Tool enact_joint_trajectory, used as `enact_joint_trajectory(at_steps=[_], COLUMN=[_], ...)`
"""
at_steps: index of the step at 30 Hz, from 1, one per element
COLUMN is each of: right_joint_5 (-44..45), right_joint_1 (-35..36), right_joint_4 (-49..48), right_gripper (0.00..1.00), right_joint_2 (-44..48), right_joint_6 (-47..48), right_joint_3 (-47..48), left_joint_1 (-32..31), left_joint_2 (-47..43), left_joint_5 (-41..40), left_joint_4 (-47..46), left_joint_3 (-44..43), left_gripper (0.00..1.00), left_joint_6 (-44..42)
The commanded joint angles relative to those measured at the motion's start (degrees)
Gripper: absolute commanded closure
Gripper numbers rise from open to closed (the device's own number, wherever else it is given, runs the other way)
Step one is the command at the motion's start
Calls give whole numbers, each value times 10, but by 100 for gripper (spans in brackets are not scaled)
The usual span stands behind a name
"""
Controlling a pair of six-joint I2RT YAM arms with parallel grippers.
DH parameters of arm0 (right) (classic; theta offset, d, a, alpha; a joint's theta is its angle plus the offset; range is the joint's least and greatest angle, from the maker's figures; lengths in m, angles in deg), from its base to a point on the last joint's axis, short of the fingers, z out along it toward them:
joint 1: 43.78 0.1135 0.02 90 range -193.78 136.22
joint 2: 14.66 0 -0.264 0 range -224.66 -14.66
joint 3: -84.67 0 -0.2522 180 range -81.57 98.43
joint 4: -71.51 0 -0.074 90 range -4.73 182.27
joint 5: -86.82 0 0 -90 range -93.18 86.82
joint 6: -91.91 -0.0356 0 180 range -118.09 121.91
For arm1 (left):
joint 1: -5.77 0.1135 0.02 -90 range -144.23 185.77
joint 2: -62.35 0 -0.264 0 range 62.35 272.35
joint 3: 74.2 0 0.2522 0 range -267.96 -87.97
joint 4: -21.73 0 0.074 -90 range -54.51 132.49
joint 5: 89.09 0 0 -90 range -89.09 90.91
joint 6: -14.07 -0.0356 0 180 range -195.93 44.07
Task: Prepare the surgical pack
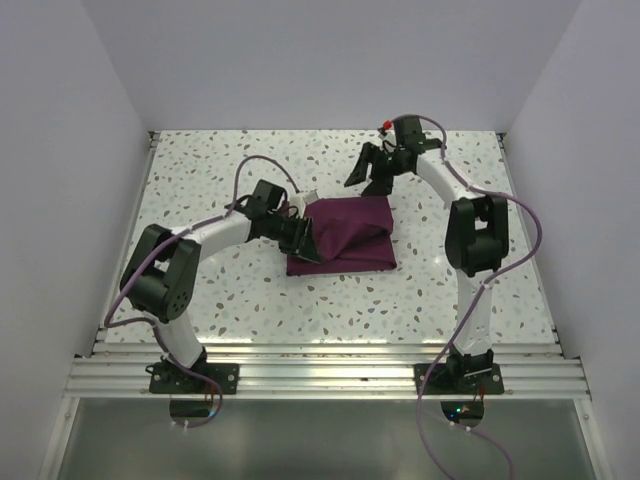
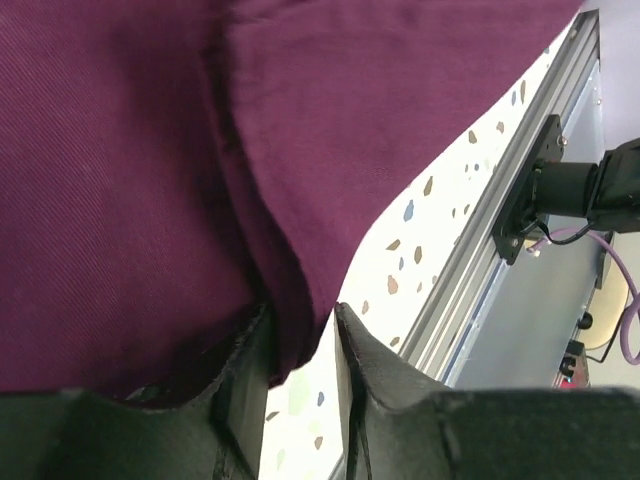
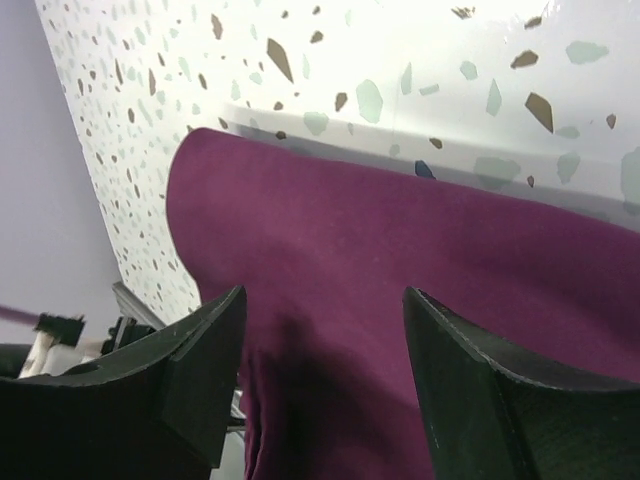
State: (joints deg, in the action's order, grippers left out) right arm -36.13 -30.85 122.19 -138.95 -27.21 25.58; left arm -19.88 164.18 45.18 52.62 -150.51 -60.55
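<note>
The plum-purple cloth [image 1: 345, 235] lies folded into a bundle in the middle of the speckled table [image 1: 200, 170]. My left gripper [image 1: 302, 236] is at the cloth's left edge. In the left wrist view the left gripper [image 2: 302, 318] is closed to a narrow gap with a fold of the cloth [image 2: 150, 150] loose between its tips. My right gripper [image 1: 372, 168] hovers open over the cloth's far edge. In the right wrist view the right gripper [image 3: 324, 300] has its jaws wide apart above the cloth [image 3: 400, 260] and holds nothing. The steel tray, instruments, gauze and packets are hidden or out of view.
An aluminium rail [image 1: 320, 375] runs along the table's near edge and carries both arm bases. It also shows in the left wrist view [image 2: 470, 270], with the right arm's base [image 2: 530, 190] on it. White walls close in the table on the left, right and back.
</note>
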Motion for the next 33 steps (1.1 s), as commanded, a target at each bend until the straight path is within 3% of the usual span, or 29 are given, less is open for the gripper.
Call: enact_joint_trajectory(at_steps=[1,7,13,18,20,25,30,33], right_joint_5=[-35,-53,-46,-50,-54,-85,-153,-173], right_joint_1=[18,41,46,46,44,-4,-38,-39], right_joint_4=[21,-2,32,23,10,-53,-158,-199], right_gripper=[37,51,62,69,69,70,74,92], right_joint_2=[5,65,133,227,246,229,142,85], right_joint_6=[-22,-51,-28,-34,-35,-64,-145,-167], right_joint_3=[4,-113,-223,-339,-366,-339,-267,-214], left_joint_1=[-4,-4,24,103,108,108,108,108], left_joint_2=[-46,-100,-145,-109,-75,-16,32,61], left_joint_5=[1,-1,-67,-21,-6,60,115,137], left_joint_4=[-26,-39,-38,-69,-70,-124,-263,-363], left_joint_3=[11,37,45,22,0,-59,-67,-64], left_gripper=[62,48,49,50,50,51,54,56], left_joint_6=[-21,-35,-25,12,16,93,209,298])
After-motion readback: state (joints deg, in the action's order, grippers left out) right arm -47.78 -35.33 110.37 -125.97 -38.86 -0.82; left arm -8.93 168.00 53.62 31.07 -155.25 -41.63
